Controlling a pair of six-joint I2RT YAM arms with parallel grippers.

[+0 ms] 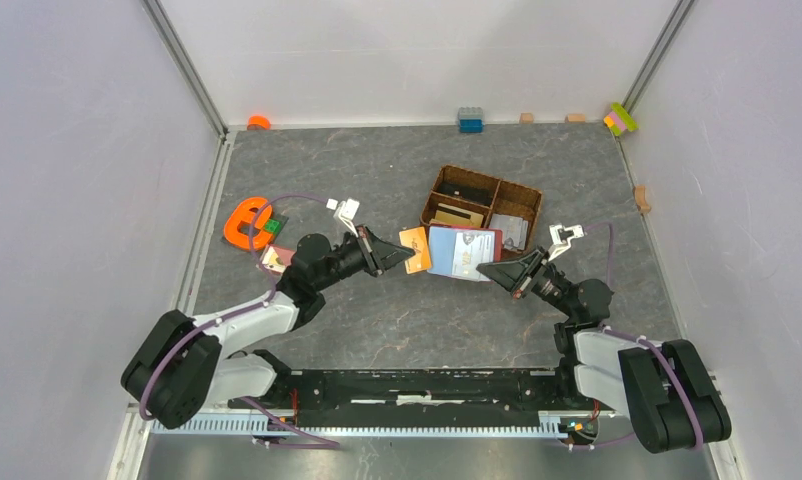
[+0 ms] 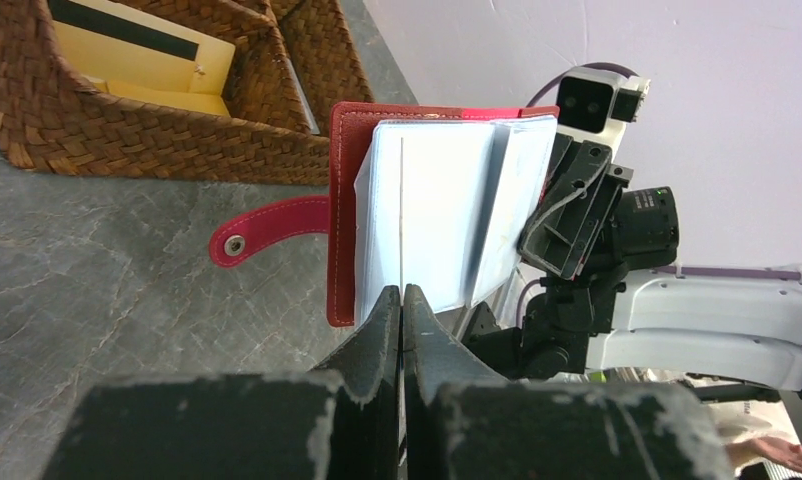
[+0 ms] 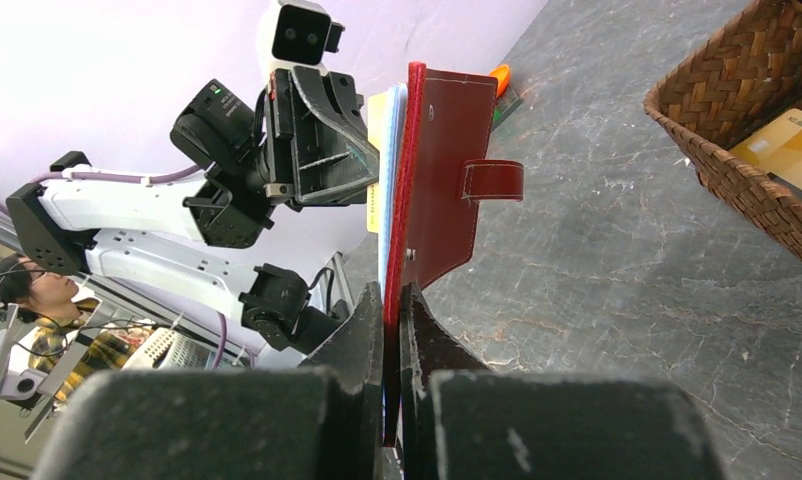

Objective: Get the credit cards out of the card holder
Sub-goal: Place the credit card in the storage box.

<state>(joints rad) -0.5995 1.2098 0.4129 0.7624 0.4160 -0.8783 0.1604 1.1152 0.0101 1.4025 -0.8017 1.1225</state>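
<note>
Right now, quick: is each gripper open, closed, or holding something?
Left gripper: closed, pinching the orange-tan card by its edge.
Right gripper: closed on the card holder, gripping its dark red cover.

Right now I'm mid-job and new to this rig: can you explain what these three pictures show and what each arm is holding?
These are two robot arms bolted at the near edge of a grey table, each ending in a two-finger gripper. The wide picture looks down from above and behind them; the other two come from a camera on each wrist, with that arm's own fingers at the bottom. The right gripper is pinched shut on the dark red card holder, holding it open with light blue cards showing. The left gripper is pinched shut on an orange-tan card at the holder's edge. Behind them sits a brown wicker basket with more cards in its compartments.
</note>
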